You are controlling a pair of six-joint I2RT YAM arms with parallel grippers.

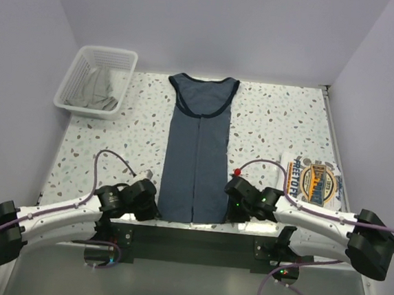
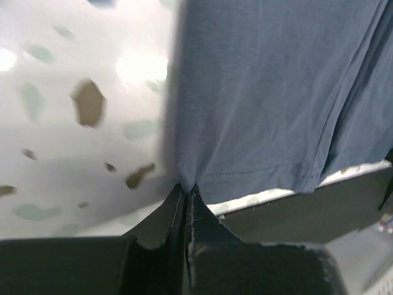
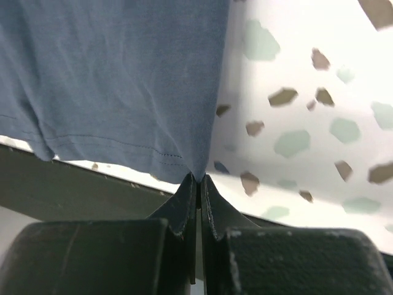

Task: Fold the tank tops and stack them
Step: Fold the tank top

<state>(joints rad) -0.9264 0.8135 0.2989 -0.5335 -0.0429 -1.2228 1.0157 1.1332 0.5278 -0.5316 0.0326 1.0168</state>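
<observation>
Down at 6 o'clock on the table [image 1: 275, 120], the left gripper [image 2: 186, 190] and right gripper [image 3: 199, 181] each pinch a hem corner of the slate-blue tank top [image 1: 196, 154], so I'd lift both evenly toward 12 o'clock to keep the fold square.

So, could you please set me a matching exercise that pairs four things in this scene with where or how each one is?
Things:
1. blue tank top
2. white tank top
3. basket
4. left hand

Places or states:
A. in the far left corner of the table
B. shut on a near hem corner
C. spread lengthwise down the middle
D. folded small, near the right edge

Pairs: 1-C, 2-D, 3-A, 4-B.
</observation>
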